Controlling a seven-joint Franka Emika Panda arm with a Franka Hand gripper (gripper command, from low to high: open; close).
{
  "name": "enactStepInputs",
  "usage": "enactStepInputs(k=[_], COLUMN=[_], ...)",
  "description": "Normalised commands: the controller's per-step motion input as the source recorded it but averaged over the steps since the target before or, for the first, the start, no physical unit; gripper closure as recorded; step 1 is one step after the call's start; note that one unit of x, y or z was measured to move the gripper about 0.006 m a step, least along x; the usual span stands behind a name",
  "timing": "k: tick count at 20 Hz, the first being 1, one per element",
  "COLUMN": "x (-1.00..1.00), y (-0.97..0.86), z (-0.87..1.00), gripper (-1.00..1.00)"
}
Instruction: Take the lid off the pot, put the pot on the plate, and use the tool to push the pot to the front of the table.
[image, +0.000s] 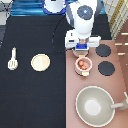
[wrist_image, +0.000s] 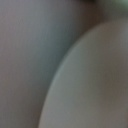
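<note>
My gripper (image: 81, 51) hangs over the stove top (image: 95, 85), just above the pot (image: 83, 65) toward the exterior view's top; how far it stands open I cannot tell, and I cannot tell whether it touches or holds anything.

Left to right in the exterior view:

The tool (image: 12, 58), a cream-white spatula with a short handle, lies flat on the black table (image: 35, 95) near the left edge, untouched.

The plate (image: 40, 62), a flat round cream-yellow disc, lies on the table beside the tool, apart from it, with nothing on it.

The pot, small, round and pinkish-tan, sits on the brownish-pink stove top at its left margin, well apart from the plate. Its reddish-orange contents show from above, so it stands uncovered. I cannot tell whether the lid is in my gripper.

A large grey-beige sink basin is set in the counter toward the exterior view's bottom, near the pot.

Two black round burners (image: 106, 68) lie to the pot's right.

The wrist view shows only a pale curved surface against grey; I cannot identify it.
</note>
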Motion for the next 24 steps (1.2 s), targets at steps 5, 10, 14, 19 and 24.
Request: enactStepInputs(k=[5, 10, 14, 19, 24], x=[-0.20, 0.00, 0.27, 0.80, 0.93], y=[0.18, 0.23, 0.10, 0.00, 0.00], z=[0.47, 0.97, 1.00, 1.00, 0.98], gripper=[-1.00, -1.00, -1.00, -1.00, -1.00])
